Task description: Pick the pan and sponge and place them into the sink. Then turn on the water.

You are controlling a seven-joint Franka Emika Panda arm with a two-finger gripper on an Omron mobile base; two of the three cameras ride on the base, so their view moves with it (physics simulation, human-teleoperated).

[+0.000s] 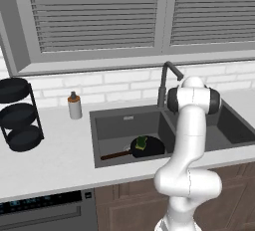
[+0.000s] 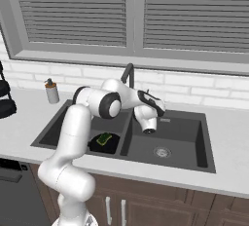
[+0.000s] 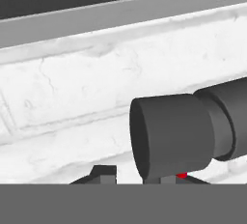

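Observation:
The dark grey double-basin sink [image 1: 128,125] [image 2: 182,135] is set into the white counter. In its left basin lies the black pan [image 1: 153,149] [image 2: 113,147], its brown handle [image 1: 115,155] pointing left. The yellow-and-green sponge [image 1: 142,143] [image 2: 103,138] rests on the pan. My gripper [image 2: 161,106] [image 3: 131,175] hovers above the divider between the basins, beside the dark gooseneck faucet [image 1: 166,78] [image 2: 128,74]. It is open, its tips slightly apart and holding nothing. A dark cylindrical faucet part [image 3: 173,141] sits just ahead of the fingertips. The spout's mouth and any water are hidden behind my arm.
A grey soap dispenser [image 1: 74,106] [image 2: 51,92] stands on the counter left of the sink. A black tiered rack [image 1: 20,115] [image 2: 4,98] is at the far left. White brick wall [image 3: 72,97] and window blinds rise close behind the faucet.

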